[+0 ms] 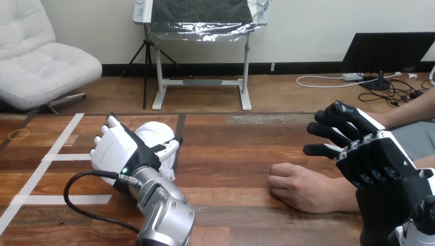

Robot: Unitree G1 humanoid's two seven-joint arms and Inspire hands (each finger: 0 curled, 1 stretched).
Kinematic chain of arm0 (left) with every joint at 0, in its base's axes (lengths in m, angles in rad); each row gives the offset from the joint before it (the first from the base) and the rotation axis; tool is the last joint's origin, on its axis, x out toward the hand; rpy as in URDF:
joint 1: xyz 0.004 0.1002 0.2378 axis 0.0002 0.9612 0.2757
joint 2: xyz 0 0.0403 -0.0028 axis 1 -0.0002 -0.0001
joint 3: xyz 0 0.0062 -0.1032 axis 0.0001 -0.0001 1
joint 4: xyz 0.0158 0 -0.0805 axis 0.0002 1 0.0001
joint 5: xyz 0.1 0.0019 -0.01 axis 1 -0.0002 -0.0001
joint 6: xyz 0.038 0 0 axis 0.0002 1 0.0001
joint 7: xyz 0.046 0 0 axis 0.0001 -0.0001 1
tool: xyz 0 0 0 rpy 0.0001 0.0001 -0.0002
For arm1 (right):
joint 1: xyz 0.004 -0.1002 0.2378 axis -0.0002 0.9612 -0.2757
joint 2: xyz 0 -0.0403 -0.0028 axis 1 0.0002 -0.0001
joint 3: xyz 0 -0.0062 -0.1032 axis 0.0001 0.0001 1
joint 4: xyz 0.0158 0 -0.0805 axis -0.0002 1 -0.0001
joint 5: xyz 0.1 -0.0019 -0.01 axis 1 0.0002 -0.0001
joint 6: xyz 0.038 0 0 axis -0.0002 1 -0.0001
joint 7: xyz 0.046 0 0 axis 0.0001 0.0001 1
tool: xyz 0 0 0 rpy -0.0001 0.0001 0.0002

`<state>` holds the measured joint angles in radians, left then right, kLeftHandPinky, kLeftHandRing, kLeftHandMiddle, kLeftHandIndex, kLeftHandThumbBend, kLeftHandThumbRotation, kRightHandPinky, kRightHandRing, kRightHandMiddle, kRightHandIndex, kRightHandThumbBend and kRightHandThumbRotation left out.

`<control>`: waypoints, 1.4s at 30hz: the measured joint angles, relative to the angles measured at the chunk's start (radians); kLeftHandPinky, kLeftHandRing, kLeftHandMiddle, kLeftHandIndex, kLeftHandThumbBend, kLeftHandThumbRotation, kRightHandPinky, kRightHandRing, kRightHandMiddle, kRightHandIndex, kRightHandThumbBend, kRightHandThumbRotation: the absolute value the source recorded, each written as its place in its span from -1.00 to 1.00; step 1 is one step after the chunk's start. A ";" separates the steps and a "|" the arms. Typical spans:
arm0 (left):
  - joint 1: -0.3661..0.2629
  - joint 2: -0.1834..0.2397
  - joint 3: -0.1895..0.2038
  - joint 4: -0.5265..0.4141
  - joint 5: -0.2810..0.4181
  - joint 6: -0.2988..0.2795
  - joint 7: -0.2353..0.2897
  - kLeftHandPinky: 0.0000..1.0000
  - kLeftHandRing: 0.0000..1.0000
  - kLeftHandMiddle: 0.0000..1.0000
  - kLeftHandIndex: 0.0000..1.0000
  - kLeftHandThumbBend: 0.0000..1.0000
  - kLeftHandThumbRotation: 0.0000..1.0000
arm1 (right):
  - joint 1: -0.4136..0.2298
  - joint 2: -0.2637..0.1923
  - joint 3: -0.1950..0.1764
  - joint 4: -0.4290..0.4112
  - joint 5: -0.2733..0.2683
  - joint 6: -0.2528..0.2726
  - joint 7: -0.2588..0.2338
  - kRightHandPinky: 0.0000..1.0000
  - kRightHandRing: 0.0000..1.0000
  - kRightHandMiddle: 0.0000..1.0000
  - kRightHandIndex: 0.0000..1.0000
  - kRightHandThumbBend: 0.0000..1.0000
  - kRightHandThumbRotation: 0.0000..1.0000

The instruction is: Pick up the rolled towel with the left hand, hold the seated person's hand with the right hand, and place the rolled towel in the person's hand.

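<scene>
Rolled towel (156, 134), white, lies on the wooden worktop (231, 148) in the head view, in its left half and near the far edge. The robot's left hand (115, 149) stands against the towel's near-left side, its white back turned to the camera and hiding much of the roll. Its thumb (172, 147) reaches across the towel's right end and touches it. Whether the hand has closed on the towel or only rests against it cannot be told from here. The silver left forearm (164, 210) slants down from the towel toward the bottom edge.

White tape lines (61, 157) mark the boards to the towel's left, and farther left a small yellow ring (20, 134) lies flat.

Well apart to the towel's right, the person's hand (300, 187) rests on the worktop in a loose fist, knuckles facing the towel and holding nothing.

Farther right still, the robot's right hand (369, 154) hangs above the person's forearm. Its black fingers (333, 130) are spread nearly straight and point back toward the towel, open and carrying nothing. Whether this hand touches the forearm beneath it cannot be made out. A bare stretch of boards separates the towel from the person's fist.
</scene>
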<state>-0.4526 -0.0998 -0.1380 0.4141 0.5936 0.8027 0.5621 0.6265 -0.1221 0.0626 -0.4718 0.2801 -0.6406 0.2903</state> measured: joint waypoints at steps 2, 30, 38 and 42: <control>-0.005 0.000 0.000 0.006 -0.002 0.008 -0.005 1.00 1.00 1.00 1.00 0.85 -0.10 | 0.000 0.000 0.000 0.000 0.000 0.000 0.000 0.36 0.57 0.61 0.60 0.73 1.00; -0.052 0.004 0.003 0.021 -0.085 0.150 -0.147 1.00 1.00 1.00 0.99 0.89 -0.07 | 0.000 0.004 0.002 0.000 -0.003 0.000 -0.002 0.35 0.57 0.60 0.60 0.76 1.00; -0.085 0.018 -0.004 0.067 -0.081 0.180 -0.152 1.00 1.00 1.00 0.93 0.85 -0.13 | 0.000 0.004 0.003 0.000 -0.002 0.000 -0.001 0.36 0.57 0.60 0.60 0.77 1.00; -0.101 0.024 -0.006 0.094 -0.080 0.183 -0.153 1.00 0.99 0.98 0.88 0.84 -0.17 | 0.000 0.004 0.003 0.000 -0.002 0.000 -0.001 0.34 0.57 0.60 0.60 0.77 1.00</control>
<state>-0.5532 -0.0754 -0.1445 0.5084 0.5133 0.9858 0.4089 0.6266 -0.1182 0.0657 -0.4719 0.2779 -0.6408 0.2893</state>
